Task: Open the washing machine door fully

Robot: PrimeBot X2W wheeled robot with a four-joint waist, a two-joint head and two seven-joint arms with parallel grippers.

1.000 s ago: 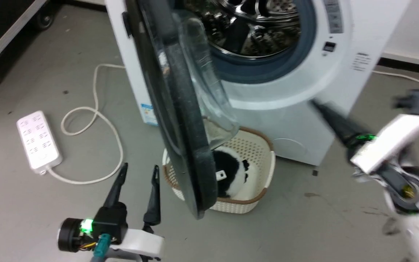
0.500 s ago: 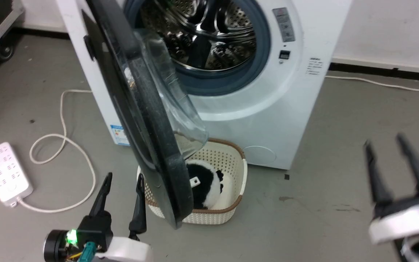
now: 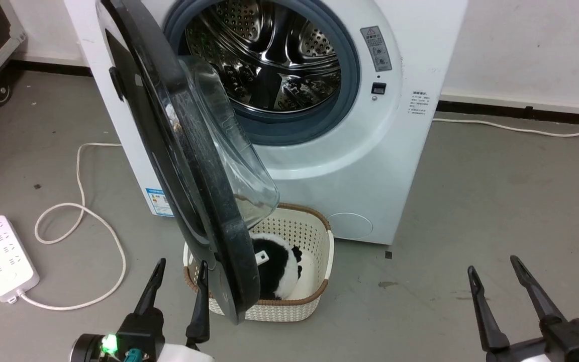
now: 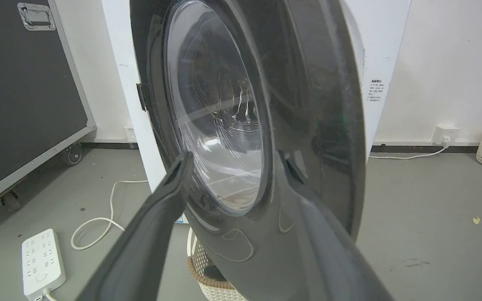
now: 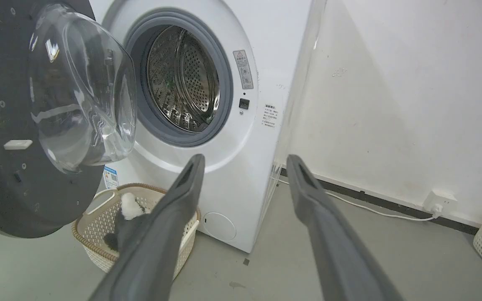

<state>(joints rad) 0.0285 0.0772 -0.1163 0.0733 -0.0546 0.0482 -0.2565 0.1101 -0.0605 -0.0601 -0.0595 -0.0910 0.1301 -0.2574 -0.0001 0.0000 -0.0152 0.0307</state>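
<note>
**Item: washing machine door, swung out; both jaws open and empty**

- Left jaws: spread wide, nothing held. The washing machine door (image 3: 234, 246) is found straight ahead of them, its outer face turned toward them; the clear window (image 4: 216, 125) is seen between the two fingers (image 4: 157, 217). The door's lower rim lies just beside the inner finger; contact cannot be told.
- Right jaws: spread wide, nothing held, kept low over the floor (image 3: 470, 201) and well apart from the door. The washing machine (image 3: 370, 166) is seen ahead of them and to their left.
- Door: hinged at the machine's left edge and stood out roughly square to the front, so that the grey gasket (image 3: 299, 128) and steel drum (image 3: 269, 60) are exposed.
- Basket (image 3: 314, 236): set on the floor beneath the door's lower rim, just past the left jaws; a black-and-white plush toy (image 3: 274, 261) is lodged inside.
- Power strip (image 3: 0, 256) and looped cable (image 3: 93, 221): laid on the floor to the outer side of the left jaws.
</note>
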